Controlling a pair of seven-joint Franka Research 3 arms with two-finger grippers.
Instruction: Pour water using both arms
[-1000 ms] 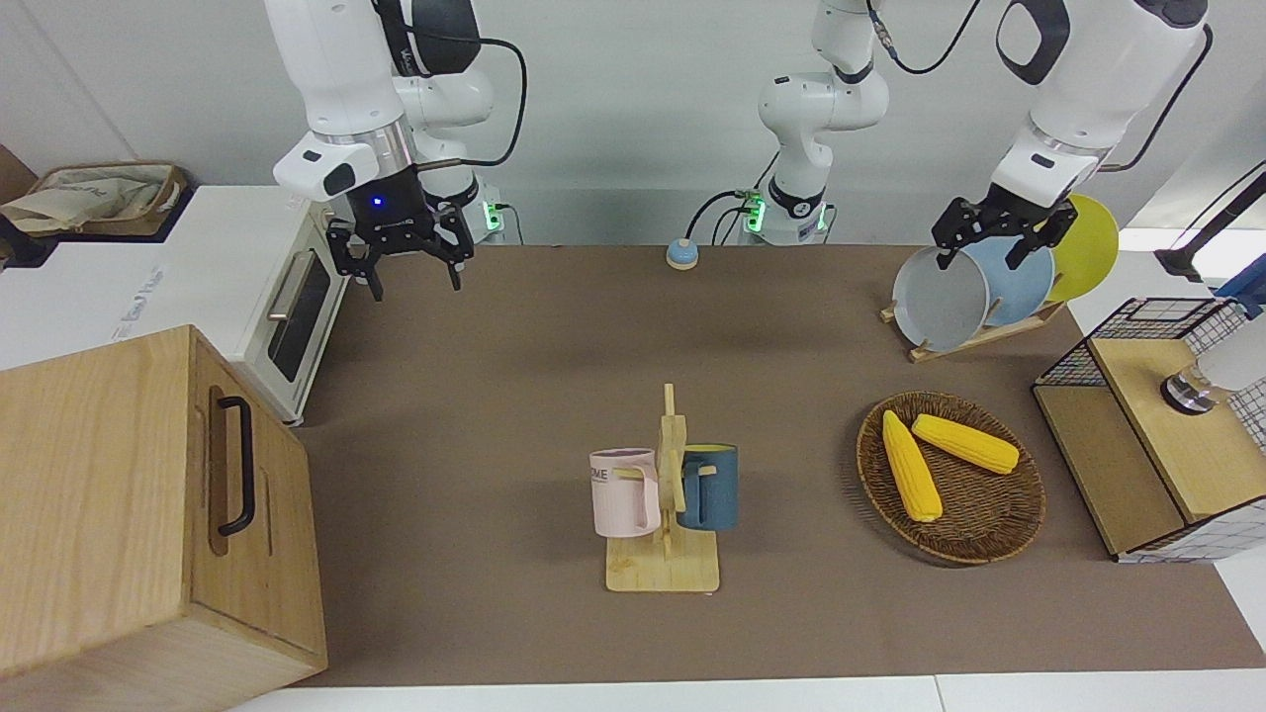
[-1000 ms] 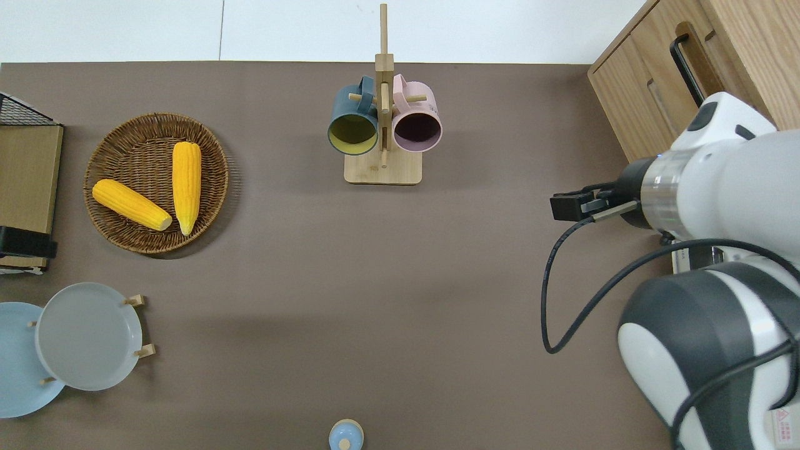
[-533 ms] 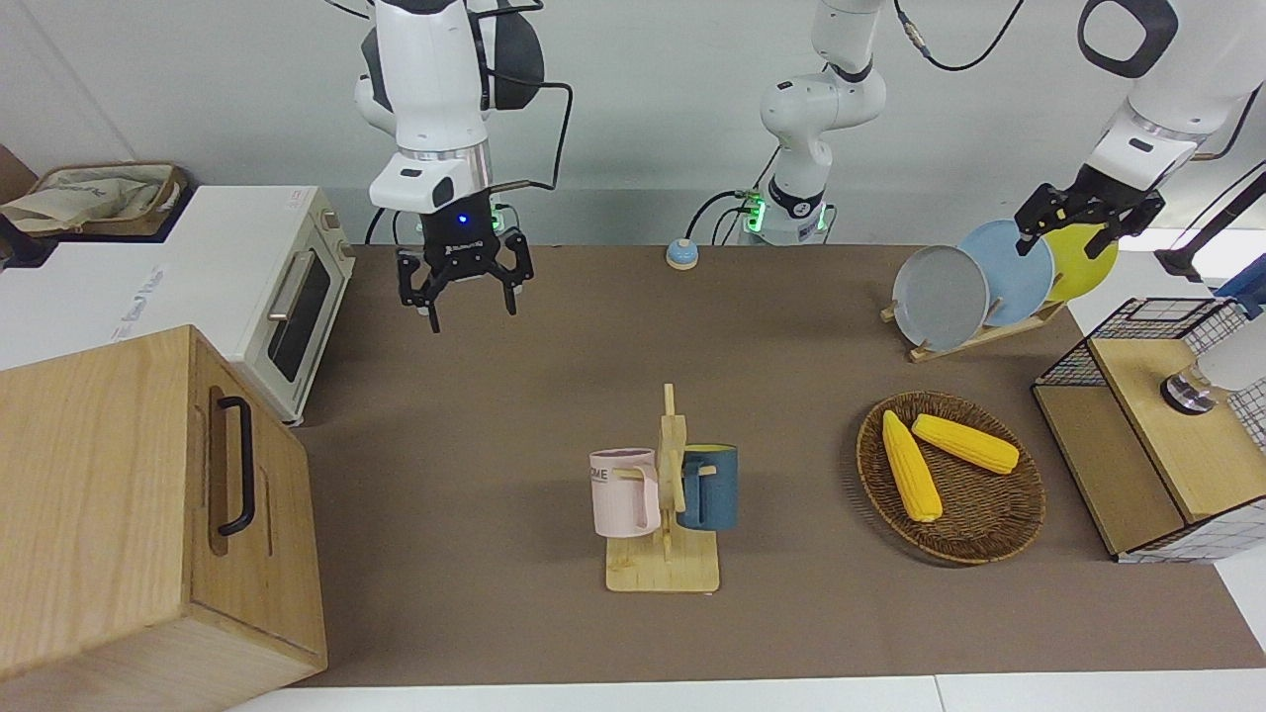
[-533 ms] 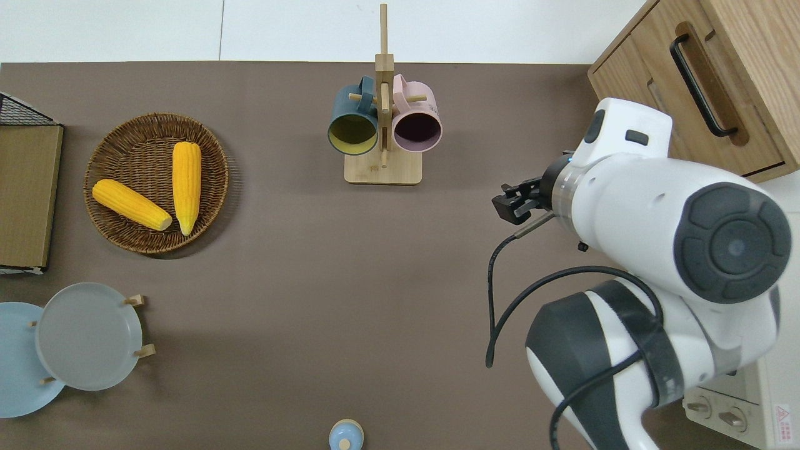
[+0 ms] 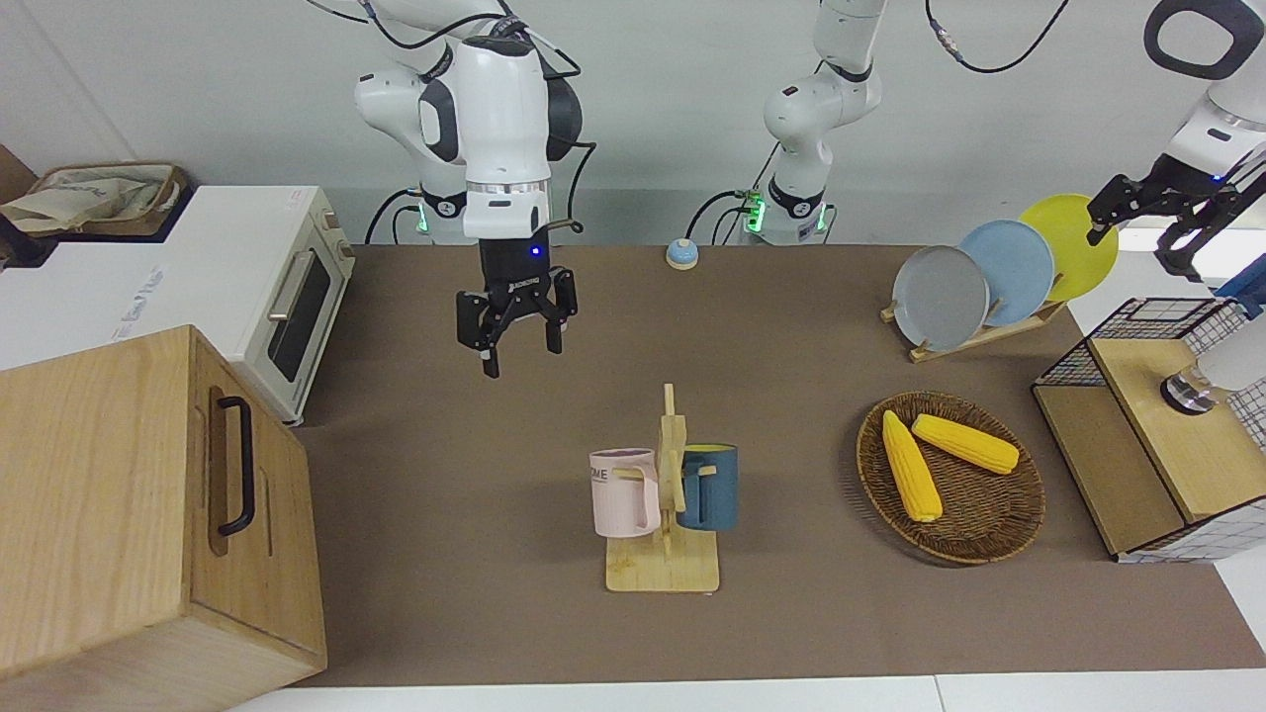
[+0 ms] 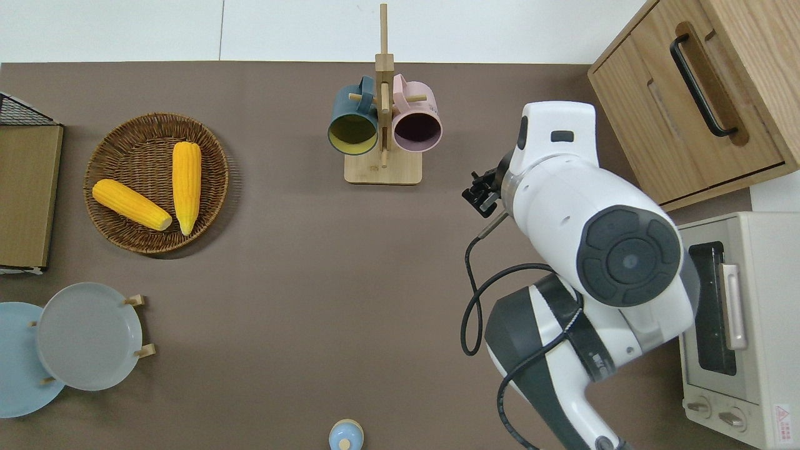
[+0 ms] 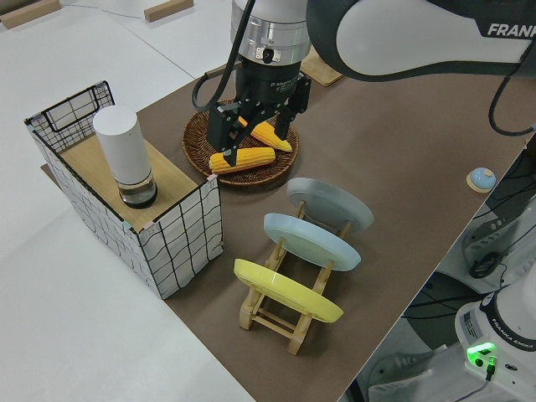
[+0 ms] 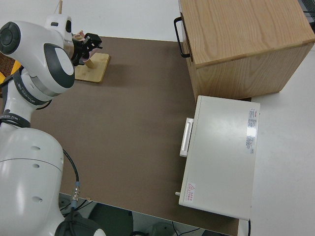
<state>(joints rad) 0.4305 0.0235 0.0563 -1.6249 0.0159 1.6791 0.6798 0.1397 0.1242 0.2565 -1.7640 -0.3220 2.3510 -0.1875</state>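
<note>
Hanging open and empty over bare table, the right claw (image 5: 516, 341) could clip the wooden rack (image 5: 666, 514) reaching for the pink mug (image 5: 623, 491); the left claw (image 5: 1152, 213), also open, holds nothing.

bare mat (image 6: 300, 269) lies open between mug rack (image 6: 382, 169) and plates (image 6: 87, 335).

The right arm (image 5: 495, 109) reaches out from its base and bends down at the wrist, its gripper (image 5: 516, 341) pointing at the table with fingers spread and nothing between them, up in the air over bare mat in the overhead view; the left arm (image 5: 1221, 89) stretches out toward its own end of the table, its gripper (image 5: 1152, 222) raised, tilted downward, fingers apart and empty; black cables loop along both arms.
</note>
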